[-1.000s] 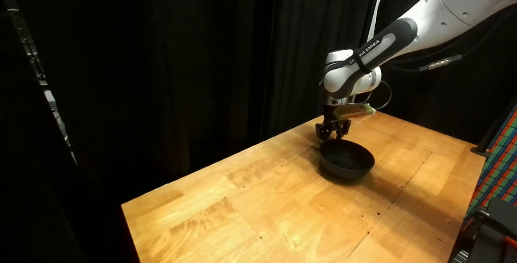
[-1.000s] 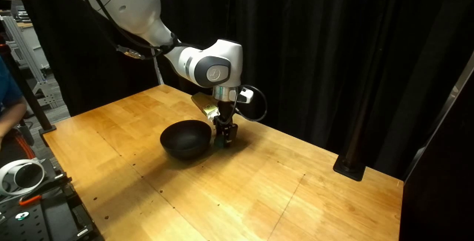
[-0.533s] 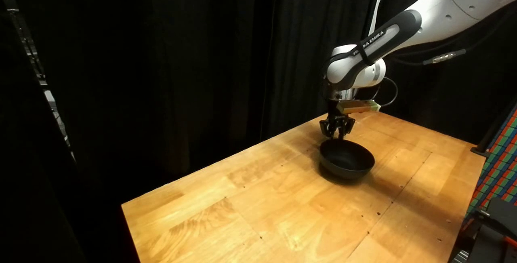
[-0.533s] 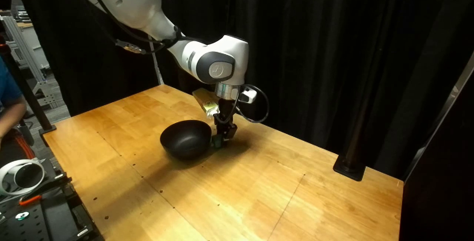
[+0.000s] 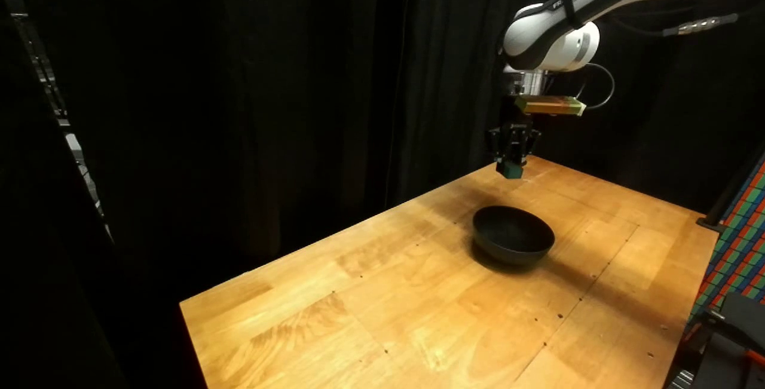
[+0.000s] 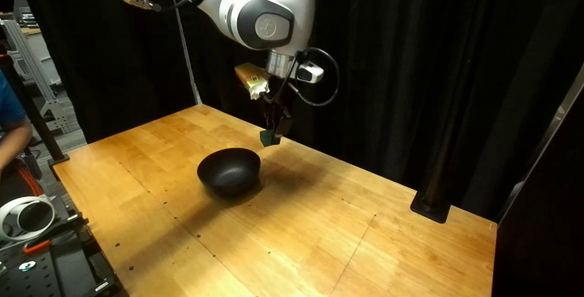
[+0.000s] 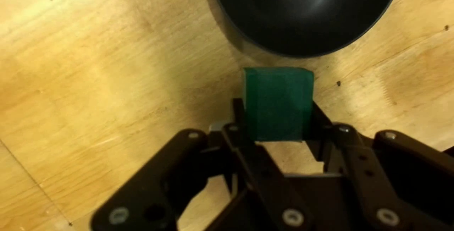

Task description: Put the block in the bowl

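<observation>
The block (image 7: 280, 105) is green with flat faces. My gripper (image 7: 276, 121) is shut on it, with one finger against each side in the wrist view. In both exterior views the gripper (image 5: 511, 159) (image 6: 275, 130) holds the block (image 5: 510, 170) (image 6: 268, 138) in the air above the table, beside and higher than the bowl. The round black bowl (image 5: 514, 253) (image 6: 229, 183) stands upright on the table, and its inside looks empty. In the wrist view the bowl (image 7: 301, 36) is partly cut off by the top edge, just beyond the block.
The wooden table (image 5: 382, 293) has black curtains behind it. A black post base (image 6: 430, 206) stands on its edge. A black perforated plate with a white ring-shaped object (image 6: 27, 218) lies beside the table. A person's arm (image 6: 16, 139) shows at the picture's edge.
The gripper has risen from the tabletop beside the bowl and carried the green block up with it. The bowl has not moved.
</observation>
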You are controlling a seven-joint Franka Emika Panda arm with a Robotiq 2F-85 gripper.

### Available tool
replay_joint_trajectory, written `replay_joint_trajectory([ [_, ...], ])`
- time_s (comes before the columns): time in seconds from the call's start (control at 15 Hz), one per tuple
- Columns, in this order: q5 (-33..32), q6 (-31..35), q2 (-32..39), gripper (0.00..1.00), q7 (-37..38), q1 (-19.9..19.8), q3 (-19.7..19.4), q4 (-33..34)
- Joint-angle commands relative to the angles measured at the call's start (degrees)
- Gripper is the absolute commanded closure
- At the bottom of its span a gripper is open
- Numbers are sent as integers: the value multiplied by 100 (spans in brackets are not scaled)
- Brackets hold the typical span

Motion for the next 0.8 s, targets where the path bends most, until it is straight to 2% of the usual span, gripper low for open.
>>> replay_joint_trajectory([
  [0.0, 410, -685, -643, 82, 54, -78, 63, -656],
  [0.07, 494, -732, -777, 82, 55, -70, 47, -844],
  [0.13, 602, -817, -886, 32, 79, -76, 34, -986],
  [0.2, 678, -843, -983, 32, 78, -77, 23, -1120],
  [0.27, 759, -919, -1104, 27, 98, -86, 7, -1233],
  [0.47, 946, -924, -1666, 2, 169, -127, -78, -1650],
  [0.73, 974, -545, -2704, 0, 476, -202, -350, -2489],
])
